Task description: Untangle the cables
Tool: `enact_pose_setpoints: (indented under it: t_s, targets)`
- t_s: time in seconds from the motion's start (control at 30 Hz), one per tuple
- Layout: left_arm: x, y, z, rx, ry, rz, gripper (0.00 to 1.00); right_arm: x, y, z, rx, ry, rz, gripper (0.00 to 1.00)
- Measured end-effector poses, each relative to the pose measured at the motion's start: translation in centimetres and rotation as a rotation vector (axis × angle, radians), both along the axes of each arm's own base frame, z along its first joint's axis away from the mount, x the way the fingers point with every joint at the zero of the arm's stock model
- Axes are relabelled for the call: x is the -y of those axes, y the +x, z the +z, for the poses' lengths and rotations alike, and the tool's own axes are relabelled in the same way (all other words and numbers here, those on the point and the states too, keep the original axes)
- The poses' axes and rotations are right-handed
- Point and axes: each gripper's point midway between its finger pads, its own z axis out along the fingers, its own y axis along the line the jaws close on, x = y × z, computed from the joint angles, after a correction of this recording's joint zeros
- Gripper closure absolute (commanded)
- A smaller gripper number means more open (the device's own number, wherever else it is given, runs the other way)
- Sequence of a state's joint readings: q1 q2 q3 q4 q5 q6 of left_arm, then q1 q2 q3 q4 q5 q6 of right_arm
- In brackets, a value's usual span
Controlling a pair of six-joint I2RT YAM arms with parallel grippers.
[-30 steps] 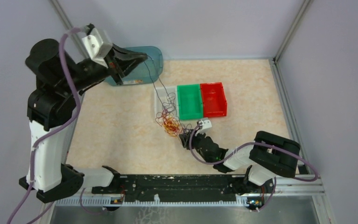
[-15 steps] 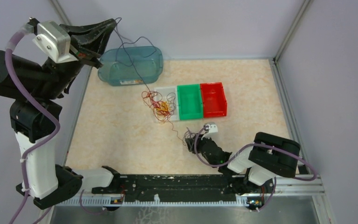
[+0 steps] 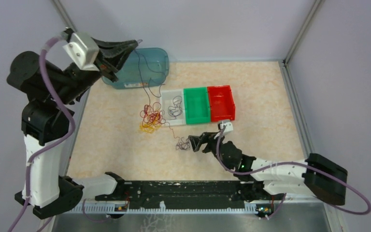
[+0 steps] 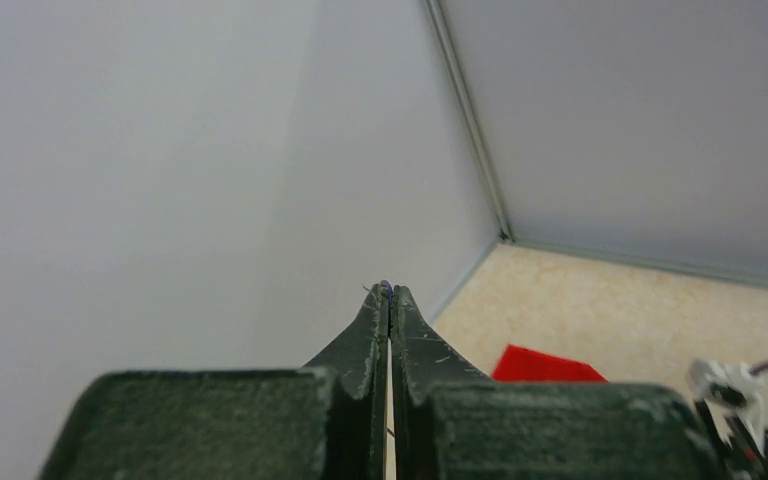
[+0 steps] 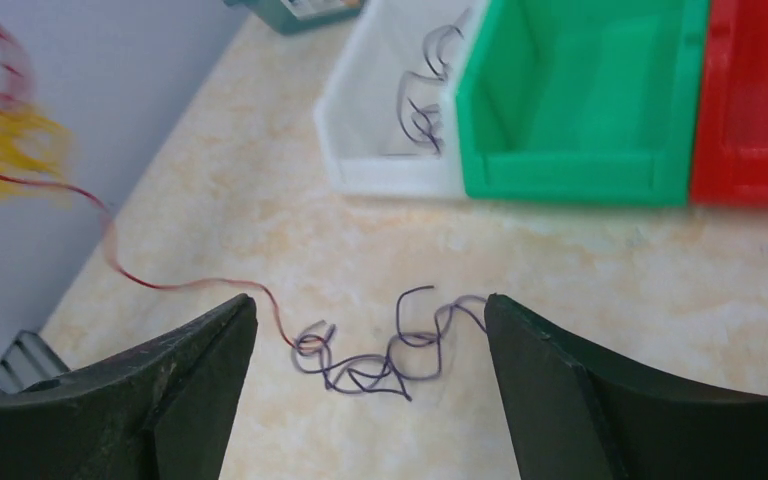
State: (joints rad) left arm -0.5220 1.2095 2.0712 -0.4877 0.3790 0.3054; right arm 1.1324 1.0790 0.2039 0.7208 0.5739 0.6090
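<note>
**Operator:** Report the left gripper (image 3: 134,44).

**Technician:** Raised high above the blue tub (image 3: 154,60). The jaws are pressed together on the end of a dark purple strand (image 3: 146,89). That strand hangs down to the red and yellow clump (image 3: 149,118), which hangs in the air just left of the white bin (image 3: 165,99).

**Operator:** And the right gripper (image 3: 192,143)?

**Technician:** Low over the table, with the jaws spread wide and nothing held. A purple clump (image 5: 380,355) lies on the table between the fingers, touching neither. A red strand (image 5: 170,283) runs from it toward the red and yellow clump.

**Operator:** Bin contents?

**Technician:** The white bin holds a curled purple piece (image 5: 422,100). The green bin (image 3: 196,104) and red bin (image 3: 221,102) adjoin it.
</note>
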Motion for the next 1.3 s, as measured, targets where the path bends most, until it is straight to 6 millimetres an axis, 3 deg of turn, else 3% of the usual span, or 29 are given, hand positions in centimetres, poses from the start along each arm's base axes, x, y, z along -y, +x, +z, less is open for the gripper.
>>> enact_pose_setpoints:
  t_s: [0.2,0.3,0.4,0.53,0.73,0.97,1.1,1.3]
  targets:
    - [2.1,0.5,-6.7,-0.179,0.084,-0.091,1.0,-1.6,0.0,9.7,0.154,0.062,0.075,0.16]
    - [2.6,0.4,-8.9,-0.244,0.104,-0.122,1.0,-2.5,-0.5,13.0,0.212,0.088,0.131,0.17]
    - [2.8,0.0,-9.9,-0.282,0.107,-0.144,1.0,-4.0,-1.1,14.6,0.24,0.094,0.203,0.2]
    - [2.8,-0.9,-10.1,-0.302,0.093,-0.171,1.0,-6.9,-1.4,14.5,0.237,0.075,0.298,0.27]
    - [2.9,-1.9,-9.9,-0.323,0.074,-0.211,1.0,-9.2,-1.2,13.3,0.22,0.047,0.343,0.35]
    - [3.4,-2.9,-9.8,-0.358,0.06,-0.272,1.0,-9.9,-0.7,13.0,0.225,0.043,0.337,0.35]
    - [3.5,-3.2,-9.2,-0.352,0.056,-0.288,1.0,-10.4,-0.8,11.9,0.21,0.027,0.351,0.29]
    - [3.4,-3.8,-7.9,-0.32,0.047,-0.303,1.0,-9.7,-1.6,10.4,0.183,0.047,0.367,0.28]
